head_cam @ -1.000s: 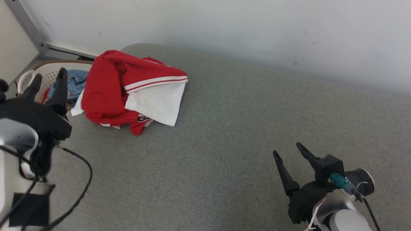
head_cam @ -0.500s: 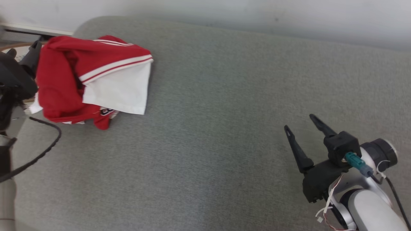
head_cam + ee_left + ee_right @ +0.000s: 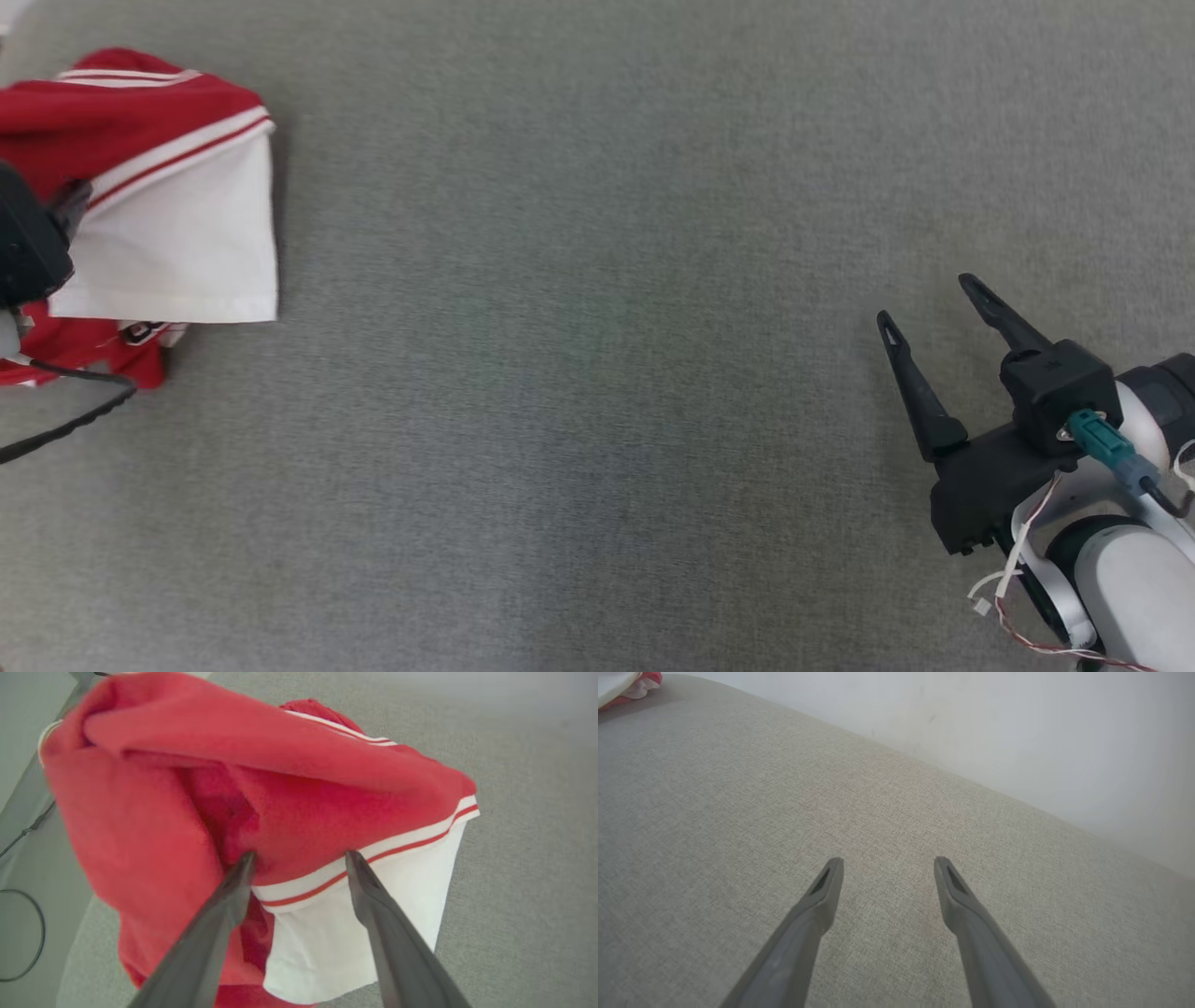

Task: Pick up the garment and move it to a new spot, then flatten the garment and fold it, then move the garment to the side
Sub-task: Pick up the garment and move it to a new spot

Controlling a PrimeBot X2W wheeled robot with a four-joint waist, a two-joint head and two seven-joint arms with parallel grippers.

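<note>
Item: crumpled red-and-white fabric garment (image 3: 154,812), heaped at the left end of the surface.
Left gripper (image 3: 299,856): fingers spread wide, holding nothing, tips over the garment's striped band; contact cannot be told. Right gripper (image 3: 920,299): fingers equally wide, holding nothing, well apart from the garment. Beneath: grey woven upholstered surface (image 3: 597,420). Behind: pale plain wall (image 3: 1017,742).

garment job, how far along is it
Done: nothing visible; the garment lies crumpled on the grey surface, toward the robot's left. In hand: the left gripper is open, fingers pointed at the garment's striped band, with no grip closed. The right gripper is open over bare surface, apart from the garment. Left: pick up, move, flatten, fold, set aside.
</note>
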